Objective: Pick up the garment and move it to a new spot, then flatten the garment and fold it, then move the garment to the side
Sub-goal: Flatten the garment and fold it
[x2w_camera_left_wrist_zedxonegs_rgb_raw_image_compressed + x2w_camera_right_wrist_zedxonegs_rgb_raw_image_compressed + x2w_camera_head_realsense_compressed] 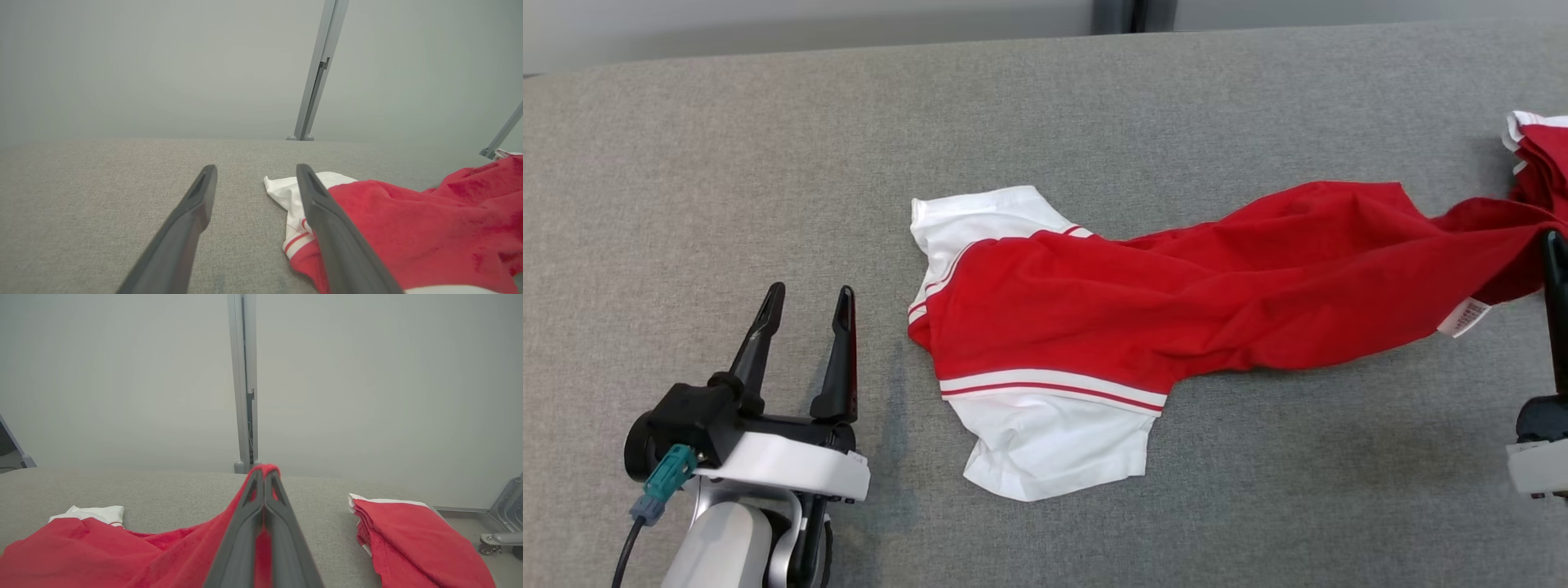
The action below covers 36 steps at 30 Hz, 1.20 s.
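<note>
Our right tool (263,473) is clamped on the garment (1176,302) by a thin edge, our left tool (809,298) gapes empty, so a one-sided pull may slip it.

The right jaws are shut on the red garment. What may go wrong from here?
1. The right jaws pinch only a small fold of the garment; it may slip out under pull.
2. The folded red pile lies close beside them; dragging may disturb it.

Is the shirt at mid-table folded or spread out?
Unfolded but rumpled: the shirt lies stretched across the table, sleeves out, one end pinched in the shut right end effector.
</note>
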### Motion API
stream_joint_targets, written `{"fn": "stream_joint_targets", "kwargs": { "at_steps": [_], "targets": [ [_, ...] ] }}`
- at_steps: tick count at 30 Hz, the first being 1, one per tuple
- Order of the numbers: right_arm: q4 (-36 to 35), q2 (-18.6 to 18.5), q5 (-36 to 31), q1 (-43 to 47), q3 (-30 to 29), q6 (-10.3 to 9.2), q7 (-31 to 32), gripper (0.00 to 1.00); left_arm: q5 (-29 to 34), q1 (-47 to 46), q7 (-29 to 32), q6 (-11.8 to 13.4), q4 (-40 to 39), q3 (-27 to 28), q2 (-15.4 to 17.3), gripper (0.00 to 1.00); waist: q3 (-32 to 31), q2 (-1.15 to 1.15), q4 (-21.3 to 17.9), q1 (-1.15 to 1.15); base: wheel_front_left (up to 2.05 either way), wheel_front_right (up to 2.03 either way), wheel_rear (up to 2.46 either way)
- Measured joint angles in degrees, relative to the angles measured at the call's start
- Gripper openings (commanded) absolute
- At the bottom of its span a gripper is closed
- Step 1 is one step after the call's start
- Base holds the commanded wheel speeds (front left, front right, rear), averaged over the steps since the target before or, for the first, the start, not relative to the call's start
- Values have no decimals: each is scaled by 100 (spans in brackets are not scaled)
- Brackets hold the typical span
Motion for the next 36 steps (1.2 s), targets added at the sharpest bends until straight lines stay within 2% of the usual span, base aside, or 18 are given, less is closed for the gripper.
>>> {"fn": "stream_joint_targets", "kwargs": {
  "at_steps": [9,17,23,24,25,26,27,36],
  "targets": [
    [766,-29,274,-377,114,0,-120,0,4,-162,0,-25,-59,-47,-14,100,295,0,213,0,0,0,0],
    [1727,-208,399,-942,292,-1,-319,0,23,-337,0,-77,-134,-5,-93,100,765,0,521,0,0,0,0],
    [2320,-300,470,-1243,470,-1,-530,0,82,-402,0,-125,-136,62,-131,100,951,0,587,0,0,0,0],
    [2361,-300,486,-1272,497,-1,-586,5,98,-435,0,-126,-135,69,-133,100,959,0,576,0,0,0,0],
    [2383,-303,492,-1294,539,-1,-650,35,115,-457,-1,-133,-135,81,-132,100,964,0,560,0,0,0,0],
    [2419,-304,492,-1316,568,-1,-693,54,122,-458,-1,-146,-134,89,-132,100,966,0,542,0,0,0,0],
    [2419,-304,492,-1316,568,-1,-693,100,122,-458,-1,-146,-134,89,-132,100,966,0,542,0,0,0,0],
    [2362,-102,263,-1227,570,-1,-1249,100,176,-447,-1,-176,-89,201,-137,100,758,0,364,0,0,0,0]
  ]
}}
